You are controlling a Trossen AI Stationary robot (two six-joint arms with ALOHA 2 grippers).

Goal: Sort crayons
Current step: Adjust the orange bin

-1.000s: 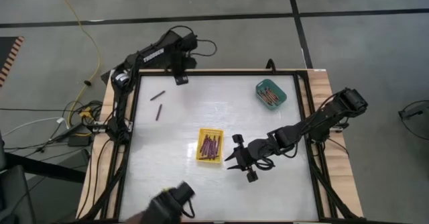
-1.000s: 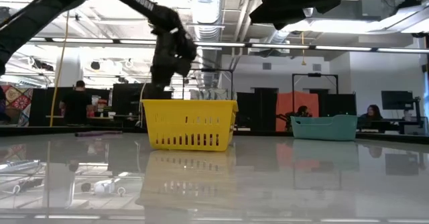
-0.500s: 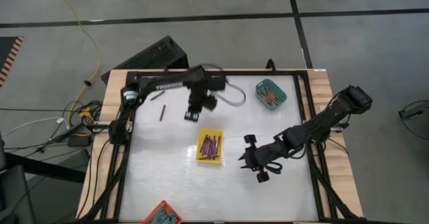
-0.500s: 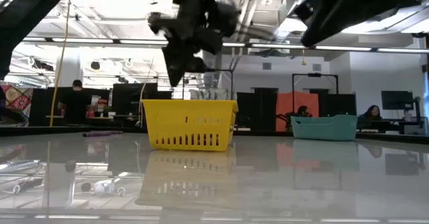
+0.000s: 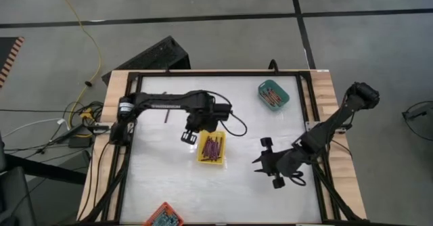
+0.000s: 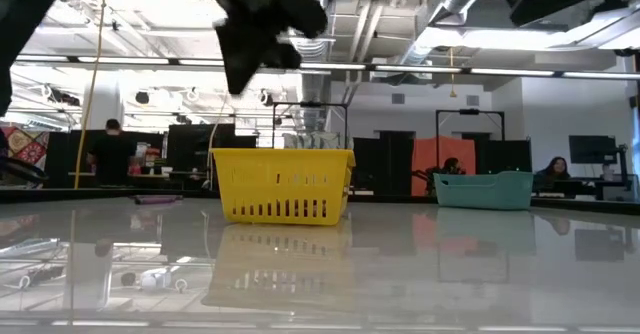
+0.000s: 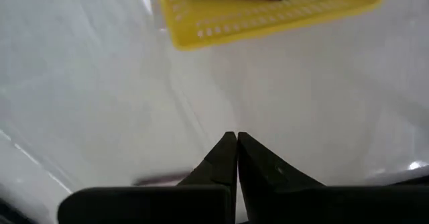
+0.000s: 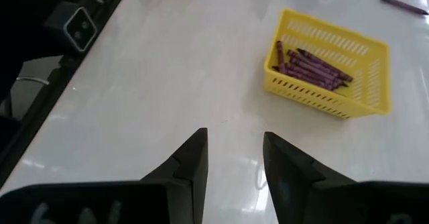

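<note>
We judge the crayons to be light, stiff little sticks with waxy or paper-wrapped sides: easy to lift, but prone to roll on the glossy worktop point(image 5: 169, 178) and to snap if squeezed hard. We would take one across its middle, fingers set square to its length, so it neither pivots nor slips out endwise.

One loose purple crayon point(image 5: 165, 116) lies near the worktop's far left, beside the left arm; its long axis runs roughly from far to near. A bundle of purple crayons point(image 5: 213, 145) rests in the yellow tray point(image 5: 201, 157) mid-worktop, lying parallel along the tray's long side. Reddish crayons point(image 5: 272, 97) lie in the teal tray point(image 5: 284, 93) at the far right, angled diagonally. An orange tray point(image 5: 164, 214) shows at the near edge.

Our left pincer point(image 5: 189, 137) hangs just beside the yellow tray's left side, clenched on nothing we can see. Our right pincer point(image 5: 260, 162) waits right of the yellow tray, fingers spread and empty.
</note>
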